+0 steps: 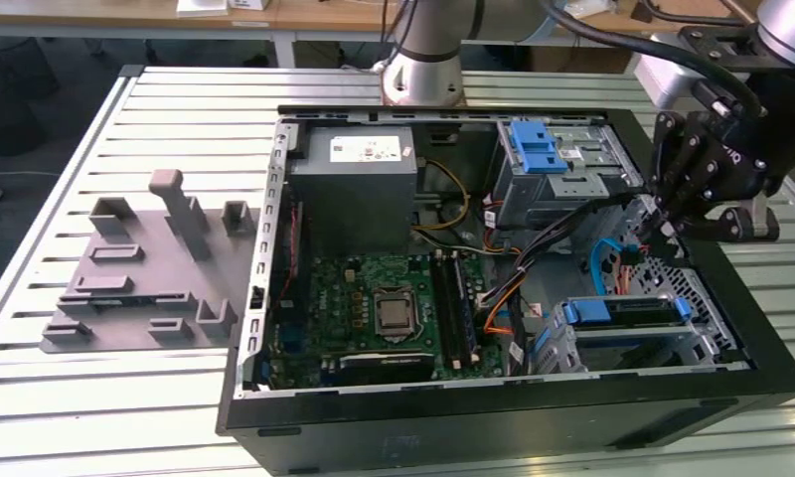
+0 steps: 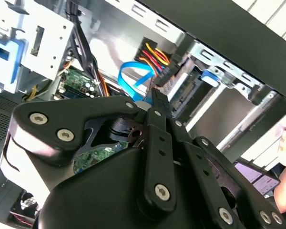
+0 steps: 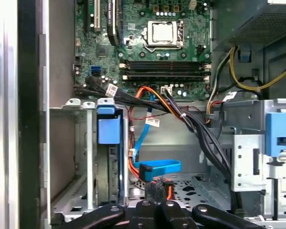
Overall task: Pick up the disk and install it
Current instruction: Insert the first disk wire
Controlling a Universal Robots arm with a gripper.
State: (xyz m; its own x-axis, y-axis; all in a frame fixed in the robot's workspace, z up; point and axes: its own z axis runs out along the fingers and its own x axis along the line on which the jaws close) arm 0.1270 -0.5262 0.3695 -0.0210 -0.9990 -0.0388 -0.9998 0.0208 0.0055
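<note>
The disk (image 1: 623, 311) lies in the lower drive cage (image 1: 636, 343) at the case's front right corner, blue plastic end outward. In the first wrist view the disk (image 3: 108, 131) stands edge-on in that cage, blue tab at its end. My gripper (image 1: 650, 234) hangs over the case's right side, just behind the cage. Its fingers (image 3: 155, 205) are pressed together, and their tips are close to a black cable connector (image 3: 155, 183) beside the looped blue data cable (image 3: 159, 167). In the second wrist view the gripper (image 2: 155, 95) points at the connector (image 2: 163, 74) with its yellow, red and black wires.
The open computer case (image 1: 504, 417) lies on a slatted metal table (image 1: 132, 397). Inside it are the motherboard (image 1: 371, 308), a grey power supply box (image 1: 358, 174) and an upper silver cage with a blue latch (image 1: 544, 149). A grey fixture (image 1: 146, 268) lies at the exterior view's left.
</note>
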